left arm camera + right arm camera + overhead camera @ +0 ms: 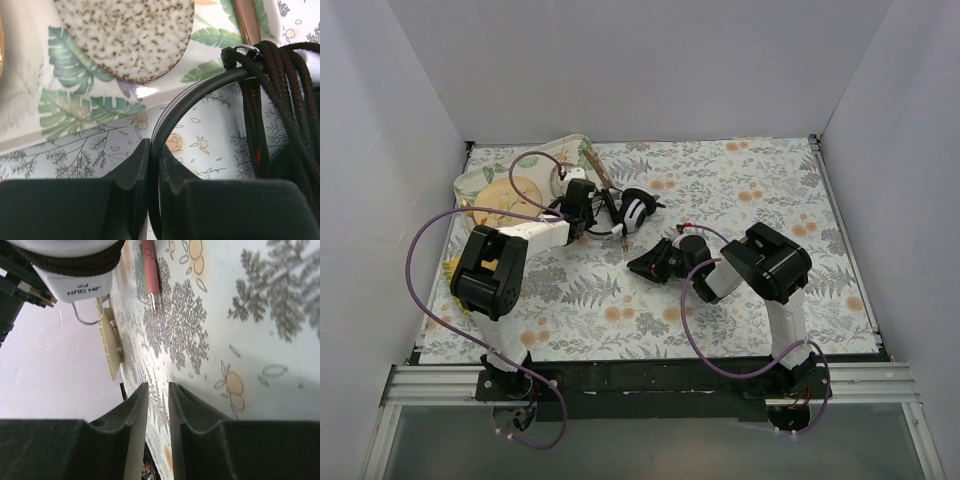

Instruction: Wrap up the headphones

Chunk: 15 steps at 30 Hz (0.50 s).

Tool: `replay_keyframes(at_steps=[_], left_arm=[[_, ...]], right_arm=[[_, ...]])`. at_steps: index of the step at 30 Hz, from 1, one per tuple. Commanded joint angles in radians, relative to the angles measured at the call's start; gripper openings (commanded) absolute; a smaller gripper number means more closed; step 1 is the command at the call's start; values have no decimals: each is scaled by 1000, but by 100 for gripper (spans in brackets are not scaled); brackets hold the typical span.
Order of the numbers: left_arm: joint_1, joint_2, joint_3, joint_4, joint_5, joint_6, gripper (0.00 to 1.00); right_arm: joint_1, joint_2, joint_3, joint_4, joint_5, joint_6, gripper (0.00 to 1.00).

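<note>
Headphones (634, 208) lie on floral table (770, 200), left of centre toward far side, just beside leaf-print tray (75, 105). Your left gripper (154, 152) is clamped on thin black headband (200, 88), fingers pinching band edge-on. Black cable (272, 110) is looped over headband in thick bundle, right of your grip. Speckled disc (125, 35) sits on tray. Your right gripper (157, 392) sits near table centre, apart from headphones. Its fingers are almost together, narrow slit only, nothing between them.
</note>
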Motion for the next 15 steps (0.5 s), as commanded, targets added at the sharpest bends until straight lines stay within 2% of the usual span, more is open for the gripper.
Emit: replay_keyframes(at_steps=[1,5,7,9,15], left_arm=[[-13,-1,4,145,-57,120,0],[-13,12,-34,160,-5,175,0],[-13,24,-42,165,119,231,0],[-13,48,-30,136,221,247,0],[-13,124,61,13,326,293,0]], right_arm=[[2,-102,-46,64,-6,-64,31],[2,-198,-66,-36,32,-159,31],[2,-257,-85,-61,58,-187,31],[2,-317,-94,-108,75,-239,31],[2,-469,-108,-261,121,-382,31]])
